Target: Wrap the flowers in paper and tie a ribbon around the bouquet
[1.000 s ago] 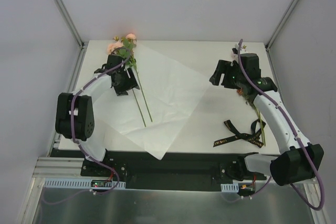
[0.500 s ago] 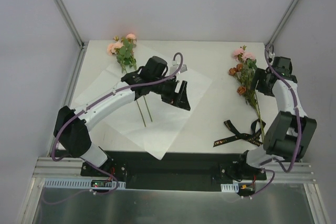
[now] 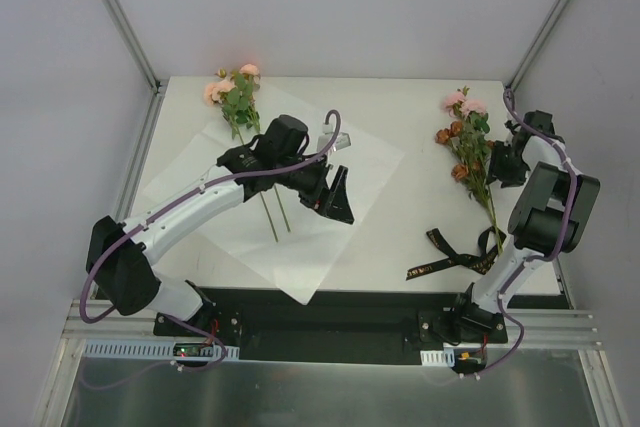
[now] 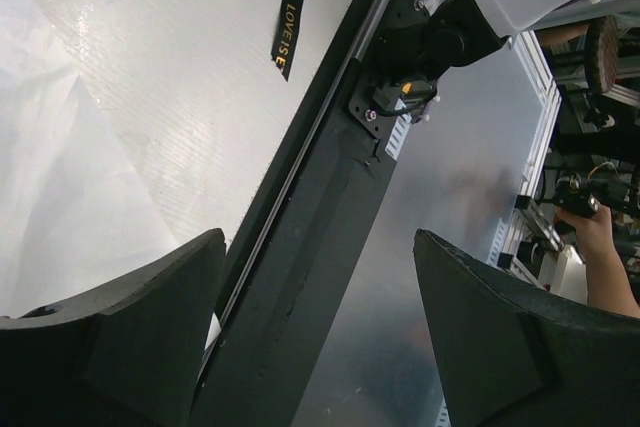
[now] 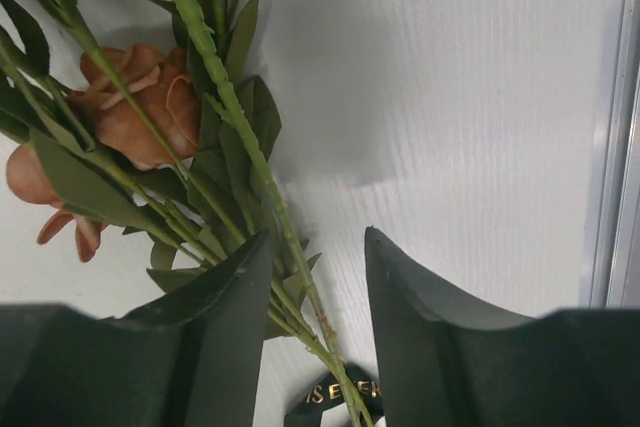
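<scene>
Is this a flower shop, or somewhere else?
Probably a robot lab, not a shop: a left arm and right arm bolted to a white table, plain walls on metal posts around it, and just some flowers, paper and ribbon.

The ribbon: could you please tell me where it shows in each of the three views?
Top external: ribbon at the near right corner of the table, by the stem ends of the flowers.
Left wrist: one lettered end at top centre.
Right wrist: a lettered bit at the bottom edge, by the stems.
Shared landmark: the white table it lies on.
</scene>
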Motion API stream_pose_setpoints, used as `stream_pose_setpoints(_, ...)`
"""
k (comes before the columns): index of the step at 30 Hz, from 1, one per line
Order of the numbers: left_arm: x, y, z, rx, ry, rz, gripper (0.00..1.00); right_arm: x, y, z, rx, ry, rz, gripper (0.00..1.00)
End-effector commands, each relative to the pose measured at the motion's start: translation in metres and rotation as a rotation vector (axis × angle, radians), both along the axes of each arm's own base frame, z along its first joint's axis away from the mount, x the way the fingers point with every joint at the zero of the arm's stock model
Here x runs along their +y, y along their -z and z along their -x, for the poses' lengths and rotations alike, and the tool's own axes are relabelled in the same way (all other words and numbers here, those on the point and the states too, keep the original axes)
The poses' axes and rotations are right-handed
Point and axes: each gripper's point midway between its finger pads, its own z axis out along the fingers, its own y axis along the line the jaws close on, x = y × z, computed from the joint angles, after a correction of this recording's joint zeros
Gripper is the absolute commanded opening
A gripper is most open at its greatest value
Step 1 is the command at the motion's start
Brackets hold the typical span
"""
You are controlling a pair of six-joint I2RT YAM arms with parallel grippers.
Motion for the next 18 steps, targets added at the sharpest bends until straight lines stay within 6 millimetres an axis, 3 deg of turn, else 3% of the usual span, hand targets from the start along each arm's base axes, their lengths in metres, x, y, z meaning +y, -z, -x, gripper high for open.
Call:
stream_pose_setpoints(1, -0.003, -0.011, 0.006, -0.043, 0.050, 0.039, 0.76, -0.008, 0.001, -0.007, 0.006, -0.035, 0.044, 0.41)
stream_pose_setpoints(4, -0.002, -0.004, 0.002, -0.043, 0.037, 0.019, 0.75, -0.001, 0.007, -0.009, 0.003, -0.080, 0.017, 0.33)
stream_pose_setpoints(9, 0.001, 0.006, -0.008, -0.038, 0.001, -0.009, 0.75, 0.006, 0.014, -0.019, 0.018, -0.146, 0.027, 0.31)
stream_pose_setpoints(13, 0.004, 0.013, -0.016, -0.048, -0.035, -0.036, 0.75, 0.005, 0.021, -0.021, 0.060, -0.163, 0.053, 0.20)
stream_pose_setpoints(15, 0.006, 0.016, -0.019, -0.056, -0.053, -0.051, 0.75, 0.004, 0.019, -0.022, 0.056, -0.157, 0.064, 0.15)
stream_pose_setpoints(18, 0.006, 0.018, -0.022, -0.060, -0.061, -0.060, 0.75, -0.010, -0.005, -0.025, 0.040, -0.115, 0.171, 0.04)
